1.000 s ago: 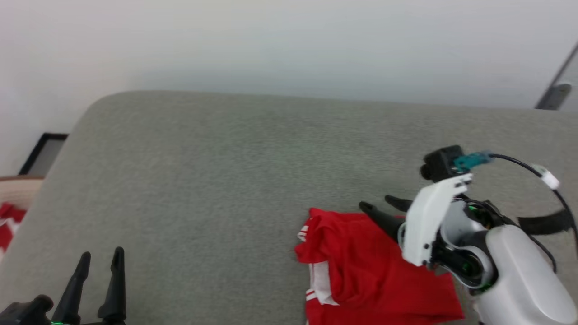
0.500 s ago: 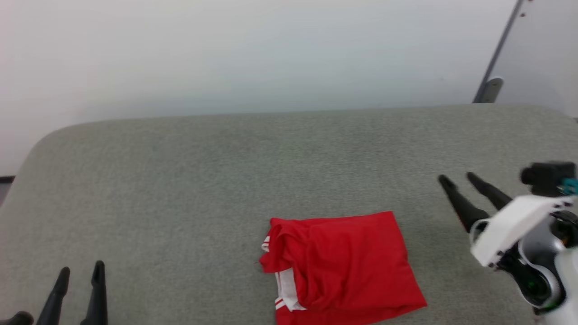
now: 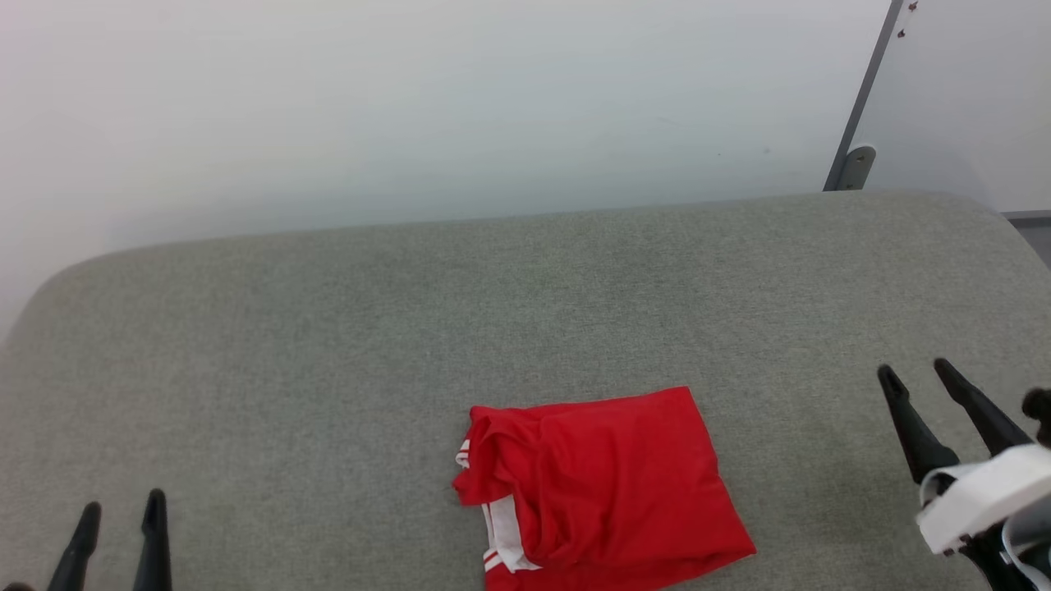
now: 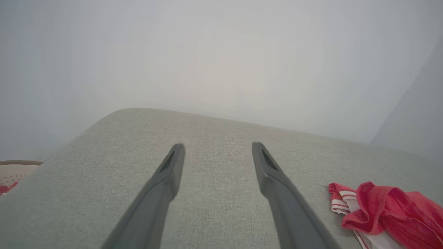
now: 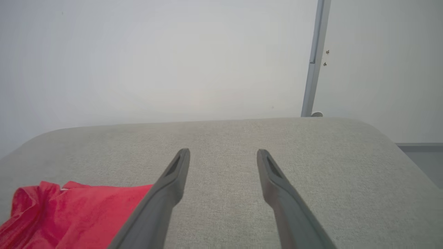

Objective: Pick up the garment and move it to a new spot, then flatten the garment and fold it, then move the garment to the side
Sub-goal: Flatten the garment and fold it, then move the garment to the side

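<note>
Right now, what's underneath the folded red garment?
The garment lies folded on the grey padded surface, which shows beside it. White striped trim peeks from under its top red layer. Anything between the folds or beneath them is covered.

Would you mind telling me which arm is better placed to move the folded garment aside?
Probably the right: the right gripper, open, sits nearer the garment than the open left gripper, far across the grey surface.
</note>
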Robot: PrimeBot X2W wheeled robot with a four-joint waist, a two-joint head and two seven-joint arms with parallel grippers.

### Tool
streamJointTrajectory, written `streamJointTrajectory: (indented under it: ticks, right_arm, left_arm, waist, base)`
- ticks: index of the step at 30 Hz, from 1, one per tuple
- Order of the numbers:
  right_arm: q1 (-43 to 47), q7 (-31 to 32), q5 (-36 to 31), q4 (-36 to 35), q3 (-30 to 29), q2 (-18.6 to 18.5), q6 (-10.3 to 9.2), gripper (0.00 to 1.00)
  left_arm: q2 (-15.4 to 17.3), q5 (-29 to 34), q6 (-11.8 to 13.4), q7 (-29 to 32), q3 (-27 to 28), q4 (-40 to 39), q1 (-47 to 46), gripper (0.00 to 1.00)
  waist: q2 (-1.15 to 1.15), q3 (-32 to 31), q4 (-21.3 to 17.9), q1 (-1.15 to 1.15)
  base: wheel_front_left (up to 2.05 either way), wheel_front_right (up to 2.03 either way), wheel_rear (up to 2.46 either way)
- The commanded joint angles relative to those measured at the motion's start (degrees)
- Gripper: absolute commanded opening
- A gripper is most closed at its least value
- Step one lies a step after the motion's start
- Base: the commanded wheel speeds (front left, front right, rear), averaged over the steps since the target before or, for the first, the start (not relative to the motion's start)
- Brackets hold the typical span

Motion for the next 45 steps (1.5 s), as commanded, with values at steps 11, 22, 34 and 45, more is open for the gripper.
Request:
streamJointTrajectory:
  ticks: [11,22,34,45]
  right_arm:
    - [3.8,-5.5,-0.5,2.9,-1.0,-0.7,-0.10,1.00]
    - [4.5,-6.7,-1.1,3.2,-1.2,-0.4,-0.10,1.00]
    - [4.5,-5.0,-1.2,2.8,0.0,0.3,-0.10,1.00]
    - [1.7,2.8,2.0,4.6,6.8,0.9,-0.10,1.00]
  left_arm:
    - [0.9,-3.7,-0.9,0.1,-0.4,-0.4,2.1,1.00]
    - [2.9,-6.5,-1.0,0.1,-1.6,-0.8,2.4,1.00]
    - [3.4,-7.7,-1.0,0.1,-1.6,-1.1,2.5,1.00]
    - [4.2,-9.2,-1.0,0.1,-3.1,-0.7,3.2,1.00]
  waist:
    - [0.00,-0.2,0.2,0.00]
    - [0.00,-0.3,1.1,0.00]
    - [0.00,-0.6,2.6,0.00]
    - [0.00,-0.2,7.4,0.00]
  base:
    - [0.00,0.00,0.00]
    - [0.00,0.00,0.00]
    - [0.00,0.00,0.00]
    - [0.00,0.00,0.00]
